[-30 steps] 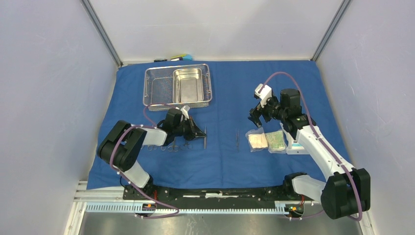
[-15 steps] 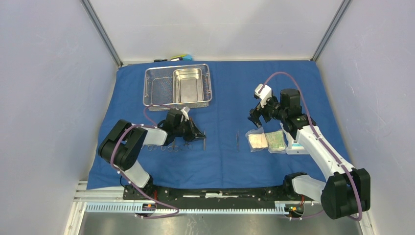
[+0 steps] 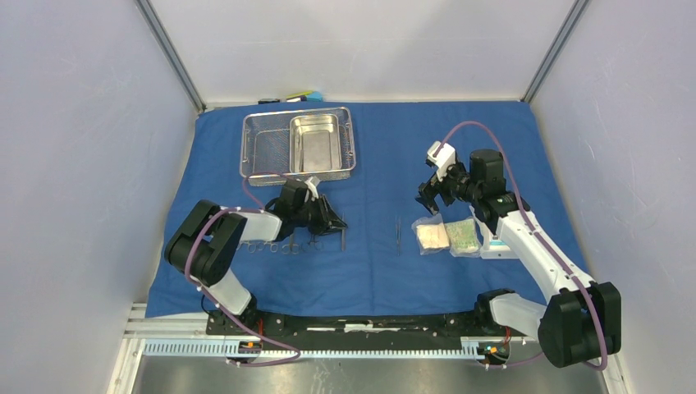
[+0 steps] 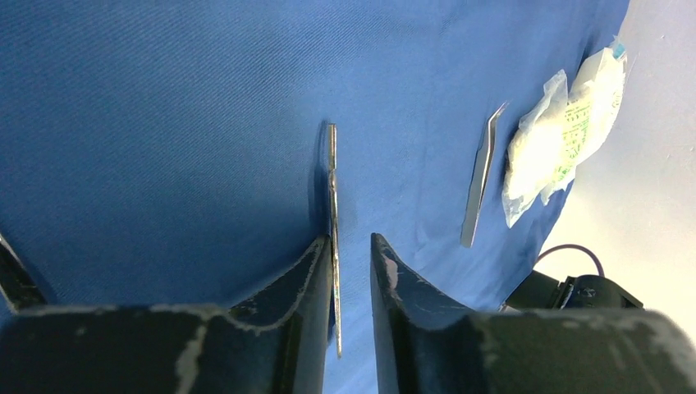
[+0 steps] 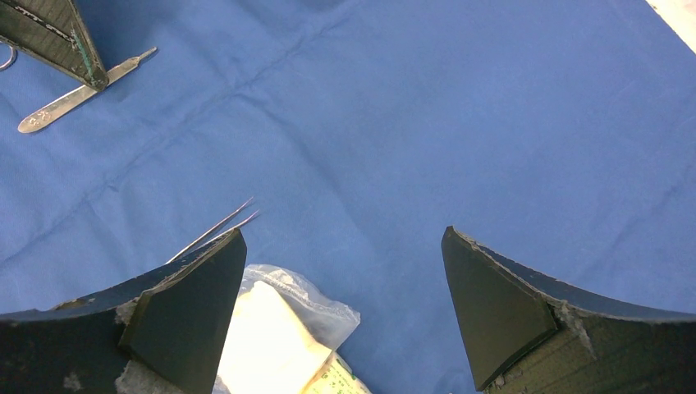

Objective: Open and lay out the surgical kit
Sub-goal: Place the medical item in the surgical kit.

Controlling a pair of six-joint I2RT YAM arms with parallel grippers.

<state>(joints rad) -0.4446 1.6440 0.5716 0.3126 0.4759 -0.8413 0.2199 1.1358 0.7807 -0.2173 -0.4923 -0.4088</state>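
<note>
Two left fingers (image 4: 295, 279) parted narrowly, slim flat instrument (image 4: 331, 180) between them, lying on blue cloth (image 4: 164, 123), unclamped; one pad seems touching its edge. Risk: left gripper (image 4: 350, 246) rising drags or flips instrument, skewing row. Nearby tweezers (image 4: 480, 176), packets (image 4: 558, 131) beyond; sideways sweep could knock them. Outward, right gripper (image 5: 343, 238) spread wide, empty, above cloth beside packets; descent might snag plastic. Far side: wire-mesh tray (image 3: 258, 152), pan (image 3: 316, 139) inside it, well apart.

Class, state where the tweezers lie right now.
In the top view, the tweezers lie on the blue cloth, just left of the clear packets.
</note>
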